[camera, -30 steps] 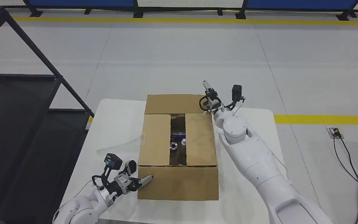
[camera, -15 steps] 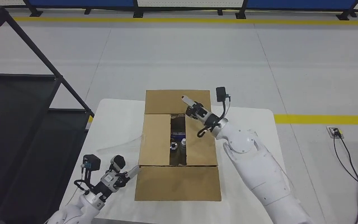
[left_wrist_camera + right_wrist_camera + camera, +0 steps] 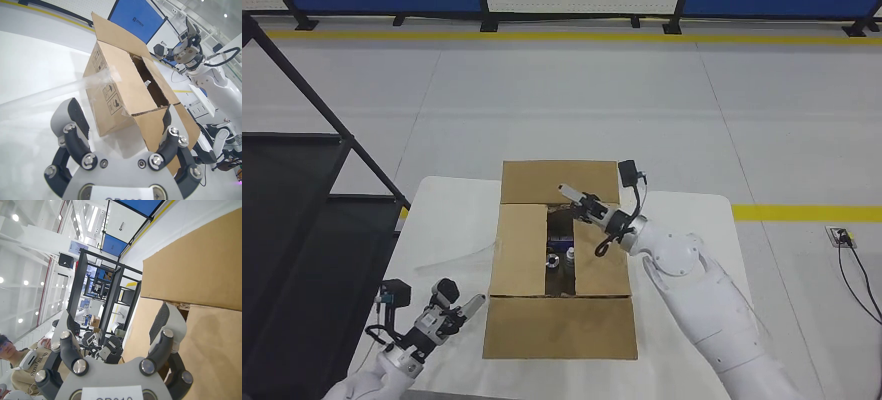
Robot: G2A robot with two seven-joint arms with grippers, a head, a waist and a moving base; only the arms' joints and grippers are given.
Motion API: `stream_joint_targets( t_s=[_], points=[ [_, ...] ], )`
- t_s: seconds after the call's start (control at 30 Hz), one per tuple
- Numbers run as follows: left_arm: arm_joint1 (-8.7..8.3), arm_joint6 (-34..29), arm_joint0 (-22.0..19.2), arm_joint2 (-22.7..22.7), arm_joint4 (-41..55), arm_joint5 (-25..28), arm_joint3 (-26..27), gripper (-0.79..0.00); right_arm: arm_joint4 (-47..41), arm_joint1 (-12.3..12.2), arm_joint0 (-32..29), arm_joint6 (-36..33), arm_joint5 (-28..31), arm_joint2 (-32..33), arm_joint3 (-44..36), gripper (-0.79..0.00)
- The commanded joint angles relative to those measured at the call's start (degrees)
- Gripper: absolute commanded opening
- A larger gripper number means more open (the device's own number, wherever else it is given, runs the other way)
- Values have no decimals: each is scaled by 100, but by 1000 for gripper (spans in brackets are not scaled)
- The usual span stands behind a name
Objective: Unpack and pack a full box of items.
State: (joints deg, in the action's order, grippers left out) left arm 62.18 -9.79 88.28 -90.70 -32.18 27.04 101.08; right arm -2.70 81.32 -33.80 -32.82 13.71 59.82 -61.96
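Note:
A brown cardboard box (image 3: 517, 250) stands in the middle of the white table (image 3: 692, 225). Its long flaps lie apart, leaving a narrow gap where white-capped bottles (image 3: 560, 260) and a blue item show. My right gripper (image 3: 582, 215) hovers open over the far end of that gap, with nothing between its fingers; in the right wrist view the gripper (image 3: 117, 321) sits just above the box flaps (image 3: 192, 275). My left gripper (image 3: 464, 300) is low near the table's front left, open and empty, a short way off the box's front-left corner (image 3: 113, 121).
A strip of clear tape (image 3: 94, 80) trails off the box's left side over the table. The front flap (image 3: 560, 340) hangs out toward the table's near edge. A black frame and dark panel (image 3: 302, 250) stand left of the table.
My right gripper swung from the box's far right corner leftward to over the gap. My left gripper drew back from the box's front-left corner toward the table's near left.

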Motion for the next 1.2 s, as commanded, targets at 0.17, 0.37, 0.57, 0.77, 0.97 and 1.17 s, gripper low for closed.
stream_joint_targets(
  t_s=[0.17, 0.37, 0.57, 0.77, 0.97, 1.17],
  points=[
    [32, 269, -21, -35, 154, -282, 68, 0, -177, 206, 589, -710, -135, -559, 763, 0],
    [42, 329, 85, -134, 507, -104, 68, 0, -212, 459, 1105, -856, -452, -1014, 1641, 0],
    [41, 185, 137, -157, 577, 16, 78, 0, -575, 704, 1440, -1206, -295, -1259, 2345, 0],
    [45, 26, 108, -67, 465, 42, 149, 0, -1114, 902, 1680, -1540, 144, -1272, 2848, 0],
    [66, -73, 57, 203, 79, -84, 228, 0, -1613, 1005, 1808, -1858, 560, -1144, 3066, 0],
    [103, -11, -40, 580, -565, -303, 286, 0, -1956, 1104, 1900, -2033, 817, -1070, 3072, 0]
  ],
)
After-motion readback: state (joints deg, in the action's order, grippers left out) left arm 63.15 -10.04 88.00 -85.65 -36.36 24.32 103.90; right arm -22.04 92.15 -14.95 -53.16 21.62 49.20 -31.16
